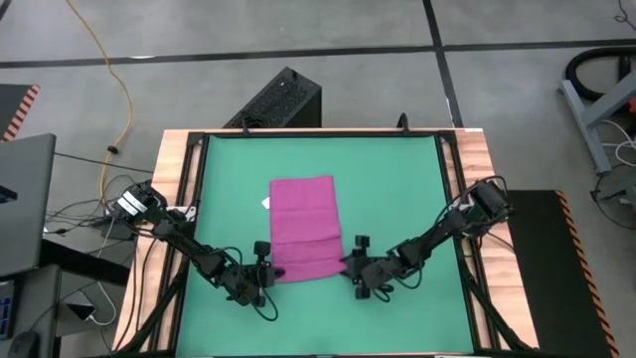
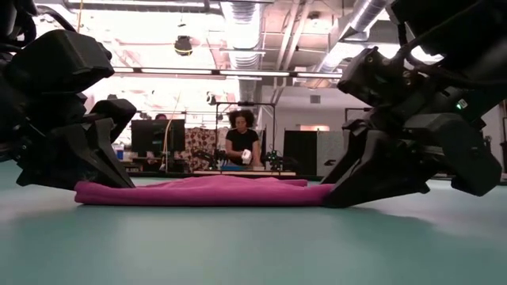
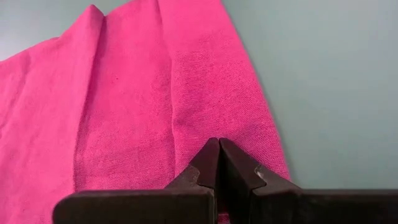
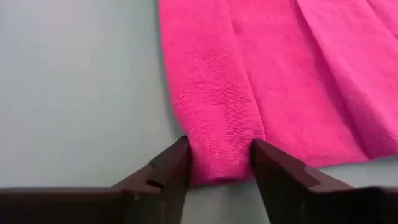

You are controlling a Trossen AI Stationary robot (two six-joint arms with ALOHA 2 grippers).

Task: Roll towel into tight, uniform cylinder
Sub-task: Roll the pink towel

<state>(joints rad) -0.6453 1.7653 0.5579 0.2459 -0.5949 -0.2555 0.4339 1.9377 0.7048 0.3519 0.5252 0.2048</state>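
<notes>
Starting the roll is, as we judge it, the step in hand: both arms are down at the near end of the towel (image 1: 304, 229), which lies flat and lengthwise on the green mat (image 1: 397, 179) in the middle of the surface, still unrolled apart from a shallow fold near that end.

On the left, our left end effector (image 3: 219, 163) sits at the near left corner with its fingers pressed fully together; in the left wrist view their tips rest on the cloth just inside its side edge, and we cannot tell whether any fabric is pinched between them. Left of it there is bare mat up to the black frame (image 1: 195, 199).

In the middle, the towel runs away from the arms to its far edge, with a small white tag (image 1: 266, 202) at its left side. Plenty of open mat lies beyond and on both sides, so a roll has room to travel.

On the right, our right end effector (image 4: 219, 163) straddles the near right corner, fingers apart on either side of a raised ridge of cloth, not yet clamped on it.

Next, we think, the right fingers must close on that corner, then both ends must lift and turn over together, evenly, so the cylinder starts straight and tight.
</notes>
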